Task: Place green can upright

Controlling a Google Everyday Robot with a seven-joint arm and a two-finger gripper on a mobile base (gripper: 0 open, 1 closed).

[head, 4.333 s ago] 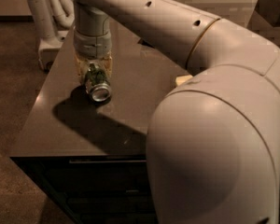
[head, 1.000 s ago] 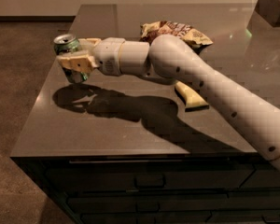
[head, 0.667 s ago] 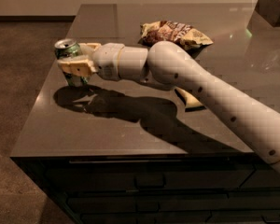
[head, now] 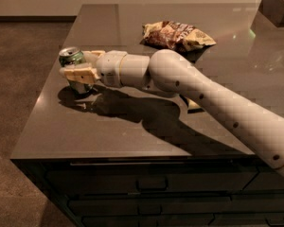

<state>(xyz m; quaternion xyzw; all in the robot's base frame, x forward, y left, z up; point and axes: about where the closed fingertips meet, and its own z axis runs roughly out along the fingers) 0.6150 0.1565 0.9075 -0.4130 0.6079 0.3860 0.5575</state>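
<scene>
1. The gripper [head: 76, 66] is reaching sideways over the left part of the desk [head: 132, 136], close to its left edge. Its jaws are opening around the green can [head: 71, 56], one finger in front and one behind.
2. The green can is standing upright or very nearly so, with its silver top facing up. The side grip has left its base free to meet the desk flat.
3. Its base is sitting at or just above the surface; I cannot tell whether it is touching.
4. The arm is lying low across the desk, hiding most of a yellow sponge [head: 194, 106] and staying well apart from the chip bag [head: 177, 34].
5. By my judgement, the setting-down is done and the letting-go is under way.
</scene>
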